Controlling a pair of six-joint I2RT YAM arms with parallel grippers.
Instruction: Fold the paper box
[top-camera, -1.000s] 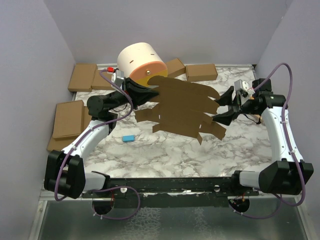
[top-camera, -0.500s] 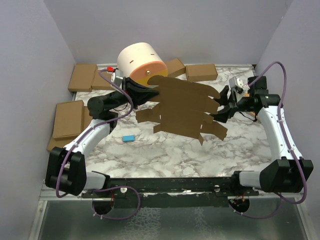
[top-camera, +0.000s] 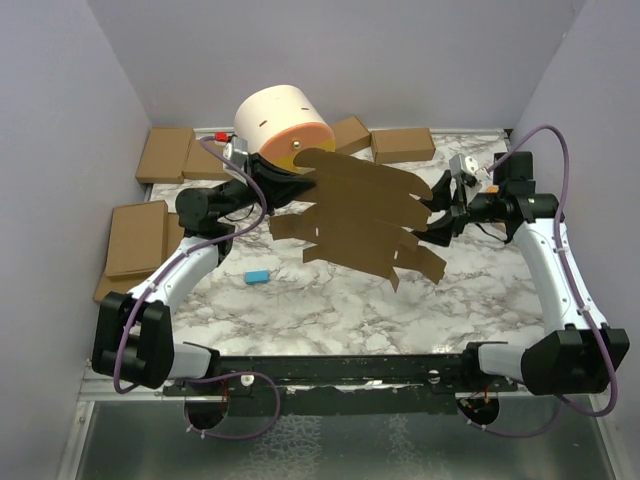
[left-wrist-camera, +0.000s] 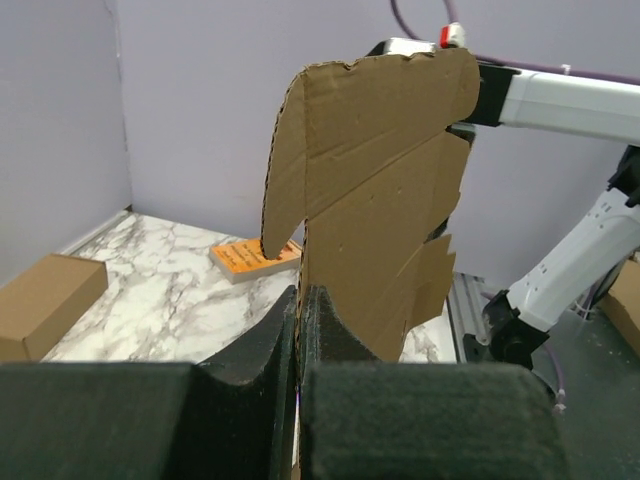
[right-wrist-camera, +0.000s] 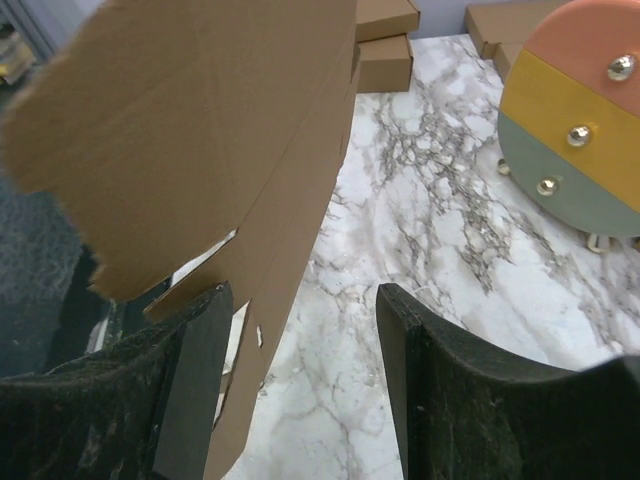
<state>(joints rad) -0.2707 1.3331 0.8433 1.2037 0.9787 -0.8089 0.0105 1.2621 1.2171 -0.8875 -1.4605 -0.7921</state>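
The paper box (top-camera: 365, 220) is a wide brown die-cut cardboard sheet with flaps, held tilted above the table's middle. My left gripper (top-camera: 298, 187) is shut on its left edge. In the left wrist view the sheet (left-wrist-camera: 370, 200) stands up from between the closed fingers of the left gripper (left-wrist-camera: 300, 300). My right gripper (top-camera: 436, 213) is open at the sheet's right edge. In the right wrist view the sheet (right-wrist-camera: 220, 140) hangs next to the left finger, its edge reaching in between the open jaws of the right gripper (right-wrist-camera: 305, 310).
A white cylinder with an orange face (top-camera: 282, 125) stands at the back by the left gripper. Ready-made brown boxes lie at the back left (top-camera: 165, 153), the left (top-camera: 138, 238) and the back right (top-camera: 402, 145). A small blue object (top-camera: 257, 275) lies on the marble. An orange booklet (left-wrist-camera: 255, 260) lies beyond the sheet.
My right gripper has moved left, closing in on the sheet's right edge. The left gripper keeps its hold; the sheet has shifted only slightly.
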